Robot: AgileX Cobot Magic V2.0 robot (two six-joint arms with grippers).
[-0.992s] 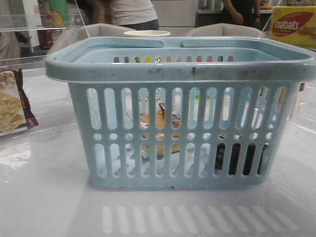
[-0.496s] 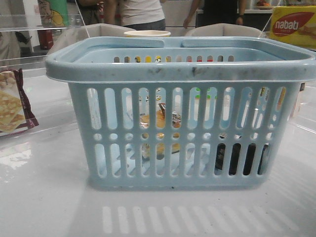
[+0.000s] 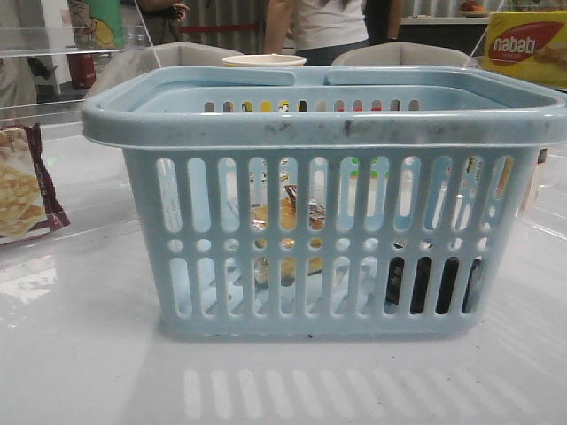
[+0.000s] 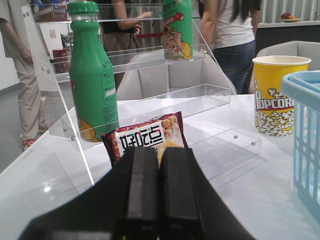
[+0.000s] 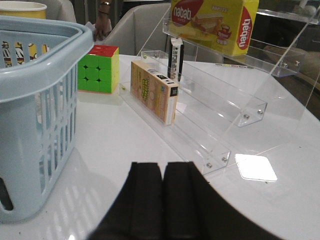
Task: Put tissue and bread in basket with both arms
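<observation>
The pale blue basket (image 3: 328, 119) stands in the middle of the table. It also shows in the left wrist view (image 4: 305, 140) and the right wrist view (image 5: 40, 75). Through its front slots I see the golden-brown bread (image 3: 285, 232) in clear wrap near the middle and the dark tissue pack (image 3: 436, 283) at the bottom right. My left gripper (image 4: 159, 155) is shut and empty, left of the basket, facing a maroon-edged cracker bag (image 4: 147, 137). My right gripper (image 5: 162, 170) is shut and empty, right of the basket. Neither gripper shows in the front view.
A green bottle (image 4: 92, 75) and a clear acrylic shelf (image 4: 150, 100) stand at the left, with a popcorn cup (image 4: 277, 95) behind the basket. At the right are a puzzle cube (image 5: 98, 68), a small box (image 5: 155, 90), a yellow nabati box (image 5: 215, 22) and another acrylic rack (image 5: 225, 100).
The basket, its contents and the table items have not moved. Only the people in the background and my right gripper have shifted.
</observation>
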